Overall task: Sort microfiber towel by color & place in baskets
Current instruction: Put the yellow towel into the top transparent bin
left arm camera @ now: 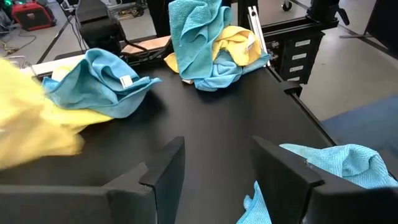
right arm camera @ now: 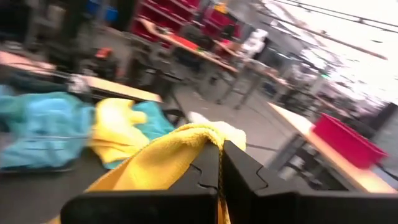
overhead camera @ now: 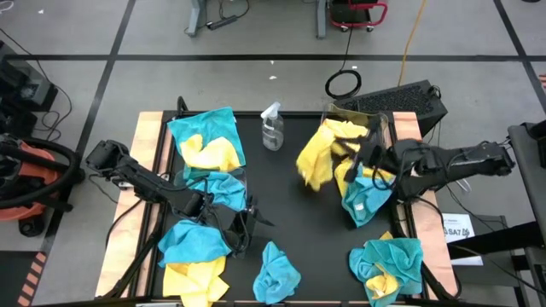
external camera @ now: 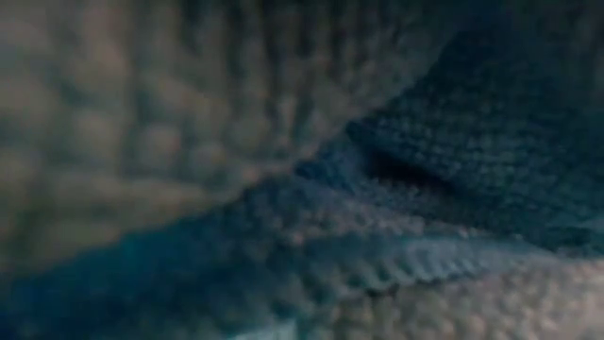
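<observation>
Two grippers: right gripper [right arm camera: 219,163] clamped on a yellow towel [overhead camera: 317,155] above the right basket [overhead camera: 381,128], left gripper [left arm camera: 214,168] open, empty, well above the mat [overhead camera: 299,205].

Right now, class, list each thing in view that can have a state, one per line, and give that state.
right gripper: shut on a yellow towel, lifted by the right basket.
left gripper: open, empty, well above the mat.
right basket: holding teal and yellow cloths.
left basket: teal cloth in it.
spray bottle: upright.
teal towel: crumpled, loose on the mat.
</observation>
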You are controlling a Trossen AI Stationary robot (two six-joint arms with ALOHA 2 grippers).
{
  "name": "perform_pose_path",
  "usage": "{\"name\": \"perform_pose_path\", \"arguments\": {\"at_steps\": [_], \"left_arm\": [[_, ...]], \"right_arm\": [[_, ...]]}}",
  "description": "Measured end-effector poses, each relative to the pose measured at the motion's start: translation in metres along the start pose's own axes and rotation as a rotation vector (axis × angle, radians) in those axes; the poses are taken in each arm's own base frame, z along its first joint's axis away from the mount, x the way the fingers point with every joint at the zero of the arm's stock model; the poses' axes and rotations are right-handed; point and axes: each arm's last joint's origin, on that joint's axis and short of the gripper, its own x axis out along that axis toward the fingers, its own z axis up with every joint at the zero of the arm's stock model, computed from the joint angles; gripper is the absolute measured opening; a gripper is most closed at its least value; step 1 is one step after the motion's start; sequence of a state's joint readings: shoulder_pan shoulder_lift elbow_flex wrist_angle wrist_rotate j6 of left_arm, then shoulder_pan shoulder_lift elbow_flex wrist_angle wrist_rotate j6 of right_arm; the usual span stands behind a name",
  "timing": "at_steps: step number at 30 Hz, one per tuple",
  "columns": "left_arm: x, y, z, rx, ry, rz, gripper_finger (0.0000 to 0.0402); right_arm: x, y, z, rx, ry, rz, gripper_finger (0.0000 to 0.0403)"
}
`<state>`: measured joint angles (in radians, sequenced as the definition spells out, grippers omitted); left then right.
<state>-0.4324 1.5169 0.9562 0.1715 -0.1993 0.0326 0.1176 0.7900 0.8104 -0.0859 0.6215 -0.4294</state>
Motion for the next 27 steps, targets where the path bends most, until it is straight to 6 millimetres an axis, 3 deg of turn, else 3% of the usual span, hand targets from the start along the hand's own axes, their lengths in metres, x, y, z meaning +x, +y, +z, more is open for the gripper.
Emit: {"name": "perform_pose_path", "arguments": {"at_steps": [12,22,27], "left_arm": [[0.000,0.000,0.000,0.000,0.000,0.000,0.0190],[0.000,0.000,0.000,0.000,0.000,0.000,0.0190],[0.000,0.000,0.000,0.000,0.000,0.000,0.0190]], "right_arm": [[0.002,-0.038,-0.011,-0.056,0.074,-0.219,0.0000],[0.007,-0.073,-0.029,-0.159,0.298,-0.542,0.0000],[0.007,-0.085,-0.038,-0.179,0.379,-0.615,0.0000]]}}
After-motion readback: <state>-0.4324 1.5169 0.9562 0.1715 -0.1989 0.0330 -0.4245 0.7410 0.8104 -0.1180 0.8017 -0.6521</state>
